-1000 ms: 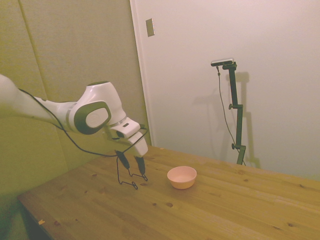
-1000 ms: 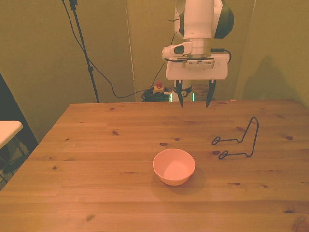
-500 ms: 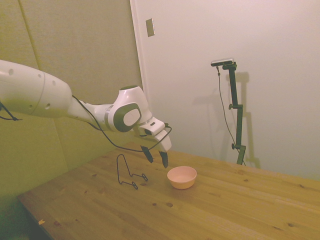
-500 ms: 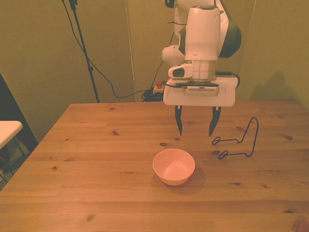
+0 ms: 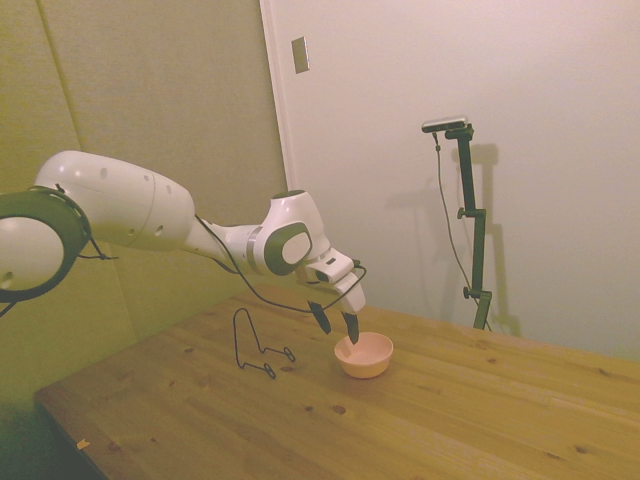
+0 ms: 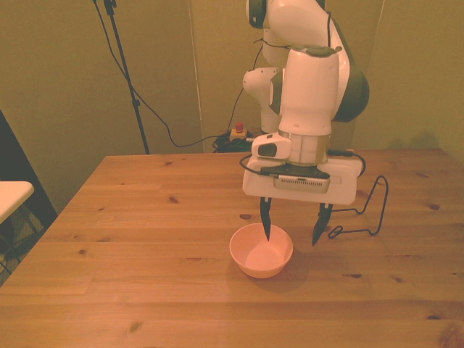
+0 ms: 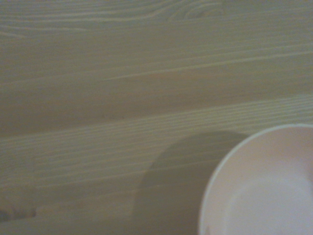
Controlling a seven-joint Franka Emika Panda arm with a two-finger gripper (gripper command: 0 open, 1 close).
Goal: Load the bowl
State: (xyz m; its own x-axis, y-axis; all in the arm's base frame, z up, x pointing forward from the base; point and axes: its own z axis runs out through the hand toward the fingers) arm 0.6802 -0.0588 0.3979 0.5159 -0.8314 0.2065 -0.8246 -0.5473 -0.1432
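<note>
On counter (image 6: 145, 246): pink bowl (image 6: 261, 255) upright, nothing inside; claw (image 6: 293, 233) spread, one finger over rim, wire rack (image 6: 360, 210) at bowl's 2 o'clock

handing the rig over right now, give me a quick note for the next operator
End effector: open, empty, low over the bowl, one finger above its inside, the other outside its rim on the front view's right.
Bowl: upright on the table, near the middle, nothing in it.
Wire rack: stands on the table, on the front view's right of the bowl, apart from it.
Done: reach to the bowl.
Left: grip the rim, lift, set the bowl in the rack.
</note>
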